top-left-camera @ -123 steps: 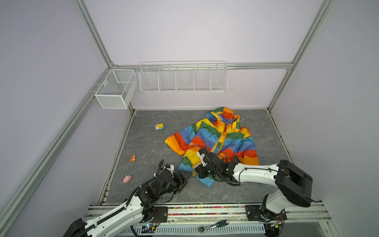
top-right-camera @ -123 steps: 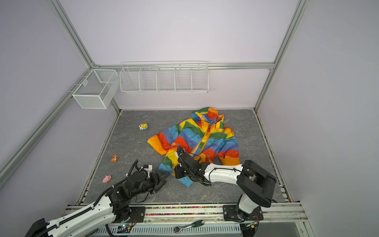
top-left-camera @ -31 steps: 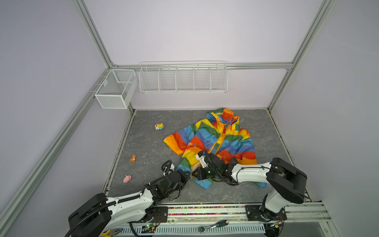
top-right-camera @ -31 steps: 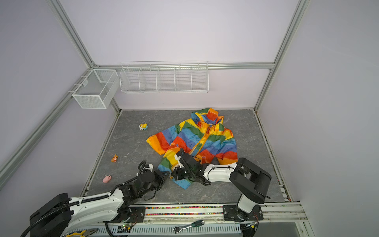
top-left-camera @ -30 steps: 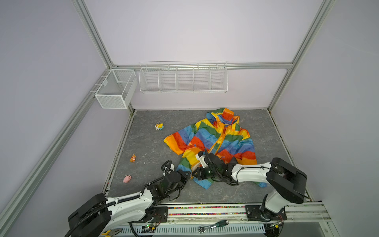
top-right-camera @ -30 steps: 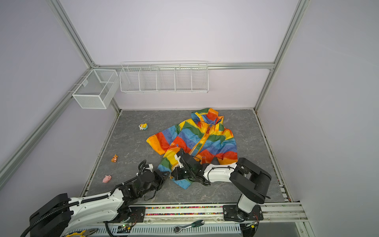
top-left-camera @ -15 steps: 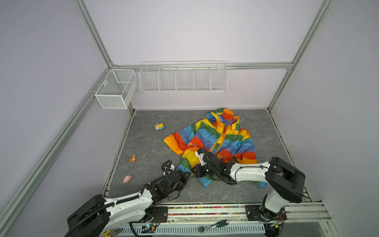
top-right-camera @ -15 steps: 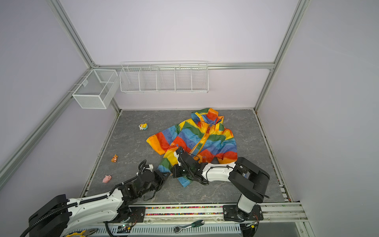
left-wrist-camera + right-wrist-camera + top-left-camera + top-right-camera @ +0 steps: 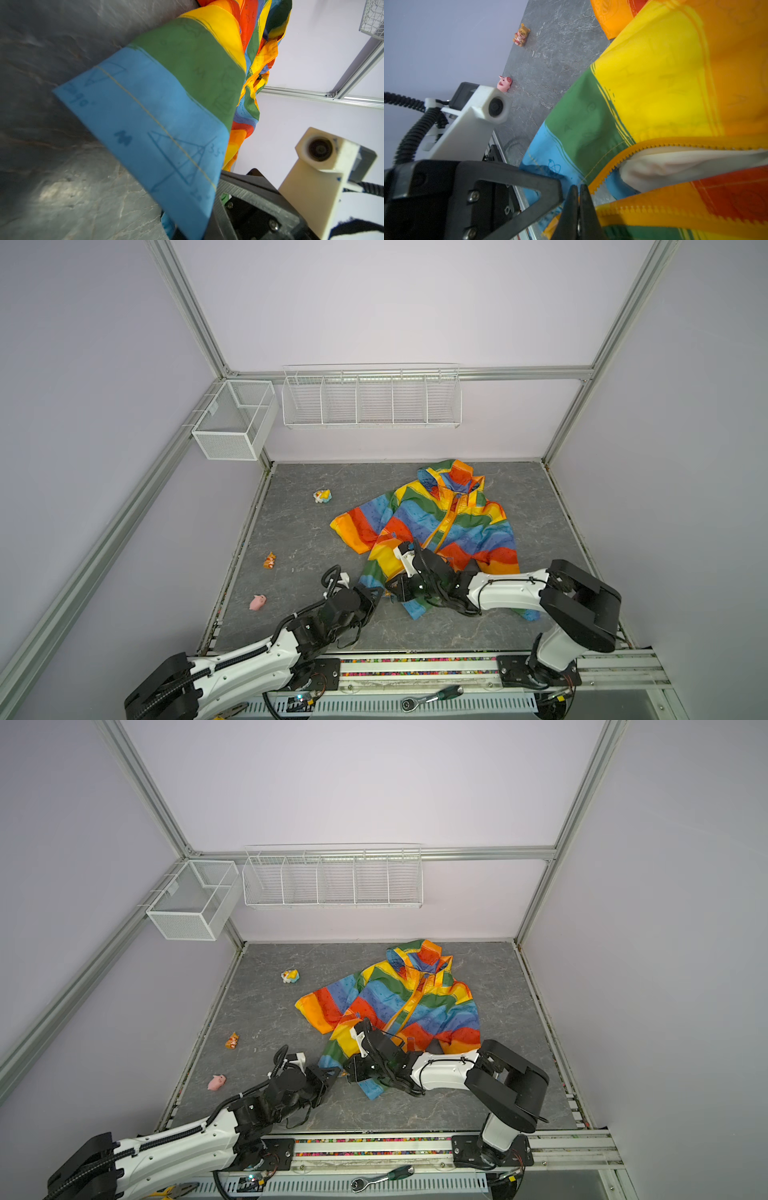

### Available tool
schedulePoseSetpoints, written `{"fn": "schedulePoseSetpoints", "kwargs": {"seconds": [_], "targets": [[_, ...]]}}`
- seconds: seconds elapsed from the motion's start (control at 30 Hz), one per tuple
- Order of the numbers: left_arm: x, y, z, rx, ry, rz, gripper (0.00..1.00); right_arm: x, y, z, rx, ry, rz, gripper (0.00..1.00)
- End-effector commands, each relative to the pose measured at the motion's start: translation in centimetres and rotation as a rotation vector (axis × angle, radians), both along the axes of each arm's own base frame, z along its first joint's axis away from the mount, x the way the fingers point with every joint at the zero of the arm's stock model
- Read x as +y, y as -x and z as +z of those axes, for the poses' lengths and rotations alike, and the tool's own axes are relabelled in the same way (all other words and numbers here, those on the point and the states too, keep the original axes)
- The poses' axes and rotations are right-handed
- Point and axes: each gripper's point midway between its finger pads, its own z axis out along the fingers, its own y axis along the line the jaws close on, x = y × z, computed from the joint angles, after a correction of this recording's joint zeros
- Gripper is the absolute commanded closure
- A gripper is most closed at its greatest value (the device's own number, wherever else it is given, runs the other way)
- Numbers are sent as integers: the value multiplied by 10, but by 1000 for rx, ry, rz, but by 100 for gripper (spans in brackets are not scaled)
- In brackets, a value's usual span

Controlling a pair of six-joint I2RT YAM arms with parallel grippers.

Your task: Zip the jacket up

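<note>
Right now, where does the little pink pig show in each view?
In a top view: the pig lies lower left on the floor.
In a top view: the pig, also lower left.
Left wrist: not in it.
Right wrist: the pig peeks past the white camera mount.
Shared landmark: the jacket, in all four.

jacket (image 9: 436, 522) dragged leftward, left end effector (image 9: 379, 594) closer

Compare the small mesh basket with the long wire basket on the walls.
The small basket is boxy, fine-meshed, on the side wall; the long basket is wide, wire-barred, on the back wall. The small basket has one compartment, the long basket five. Both are white.
</note>
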Motion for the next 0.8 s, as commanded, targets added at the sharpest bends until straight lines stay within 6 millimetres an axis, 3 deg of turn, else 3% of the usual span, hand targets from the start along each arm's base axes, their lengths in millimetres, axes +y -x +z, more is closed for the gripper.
{"fn": "schedulePoseSetpoints", "kwargs": {"seconds": [0.0,0.2,0.27,0.4,0.47,0.77], "targets": [[6,-1,3,-14,7,24,100,-15,-4,-15,-14,64,-32,94],[5,-1,5,-12,27,28,97,-14,-4,-7,-22,51,-36,94],[4,-1,8,-10,39,26,86,-15,-5,-5,-25,51,-38,94],[-1,0,13,-3,60,16,53,-15,-4,0,-25,40,-40,94],[-4,1,15,8,66,4,47,-15,-4,2,-27,37,-40,94],[-19,9,4,62,82,-62,45,-12,-1,8,-13,7,-38,94]]}}
